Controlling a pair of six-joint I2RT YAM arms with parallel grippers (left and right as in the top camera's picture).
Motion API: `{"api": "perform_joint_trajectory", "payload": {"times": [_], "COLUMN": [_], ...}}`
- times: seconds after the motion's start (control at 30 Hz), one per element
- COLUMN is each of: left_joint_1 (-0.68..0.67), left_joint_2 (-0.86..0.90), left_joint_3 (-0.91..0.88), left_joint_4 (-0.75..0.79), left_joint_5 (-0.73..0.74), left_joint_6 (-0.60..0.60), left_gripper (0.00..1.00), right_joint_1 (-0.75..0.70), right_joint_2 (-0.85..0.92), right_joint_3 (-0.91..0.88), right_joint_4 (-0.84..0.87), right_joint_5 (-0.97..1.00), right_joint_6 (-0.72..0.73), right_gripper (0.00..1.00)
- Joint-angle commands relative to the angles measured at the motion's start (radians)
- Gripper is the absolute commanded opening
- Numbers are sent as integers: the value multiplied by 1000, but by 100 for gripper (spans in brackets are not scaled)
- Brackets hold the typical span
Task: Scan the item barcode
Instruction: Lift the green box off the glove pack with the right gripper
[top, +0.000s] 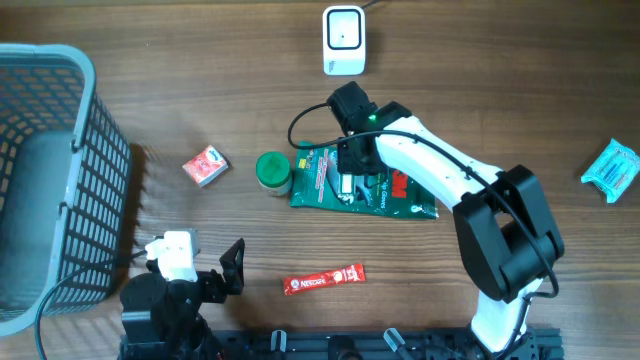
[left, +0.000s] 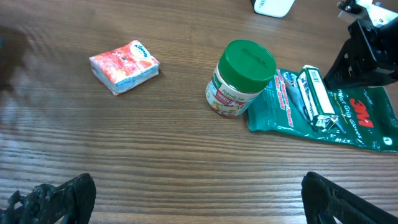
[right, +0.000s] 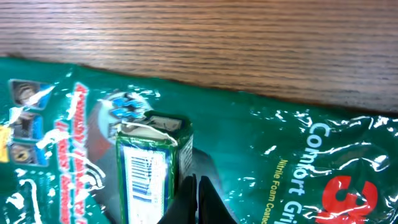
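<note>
- Since the barcode (right: 142, 177) must be shown to the scanner (top: 343, 40), which stands at the far edge of the table (top: 480, 60) well apart from the item, the right gripper (right: 194, 196) is low over the green packet (right: 267, 143). This is probably to get a hold for lifting.
- Right gripper: the jaws are clenched fully together just above the packet, just beside the small box (right: 152, 162).
- Left gripper (left: 198, 186): it is released with jaws spread wide. It hovers near the robot's edge of the table, well apart from the packet, and is judged to be on standby.
- Item location: the green packet lies flat near the middle of the table, its left end just beside the green-lidded jar (top: 272, 172).
- Packet long axis: it runs left to right across the table, with the right end dropping slightly toward the robot.
- Small box: it lies on top of the packet's left half, long axis crosswise to the packet's. Its barcode face points up, not toward the scanner.
- Judgement: the barcode cannot be read where it lies. The item needs lifting and turning until that face meets the scanner.
</note>
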Motion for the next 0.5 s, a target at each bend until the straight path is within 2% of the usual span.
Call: {"api": "perform_joint_trajectory", "payload": {"times": [0.0,0.33,0.47], "left_joint_1": [5,5,5], "left_joint_2": [-7,-7,-7], "left_joint_3": [-3,-3,-3], "left_joint_4": [5,5,5], "left_joint_5": [8,8,8], "left_joint_6": [5,5,5], "left_gripper": [100,100,100], "right_joint_1": [47,114,114], "right_joint_2": [7,18,16], "right_joint_3": [55,58,152], "right_joint_4": [-6,28,-90], "right_joint_5": [-12,-13,-13], "right_joint_6": [-32,-27,-31], "right_gripper": [4,6,7]}}
